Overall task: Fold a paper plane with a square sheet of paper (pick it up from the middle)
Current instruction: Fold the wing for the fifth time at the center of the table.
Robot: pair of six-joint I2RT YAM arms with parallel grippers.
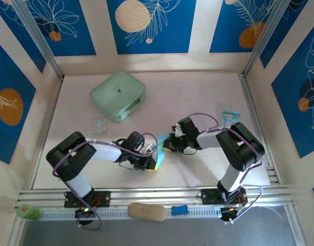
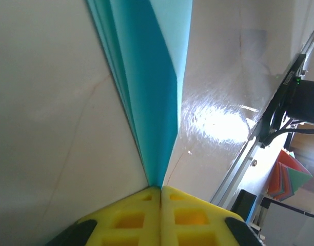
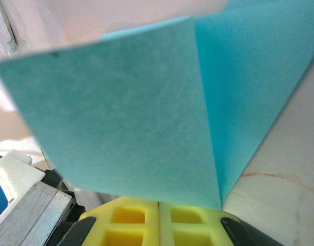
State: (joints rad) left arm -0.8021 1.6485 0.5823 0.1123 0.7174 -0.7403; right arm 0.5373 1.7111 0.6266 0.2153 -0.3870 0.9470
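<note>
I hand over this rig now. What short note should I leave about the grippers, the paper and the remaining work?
Left gripper: shut on the blue paper, at an edge of its stacked layers.
Right gripper: shut on the same paper, below a broad flap.
Paper: held between both grippers, near the front middle of the table.
Done: picked up, several folds made.
To do: finish the folding; the final shape is not visible yet.

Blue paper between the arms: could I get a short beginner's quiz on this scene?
1. True or false: the left end effector and the right end effector both pinch the blue paper.
2. Where is the green case? A) at the far side, left of centre; B) between the end effectors; C) on top of the paper.
3. Fill in: the finger pads are ___.
Key: 1 true; 2 A; 3 yellow.
</note>
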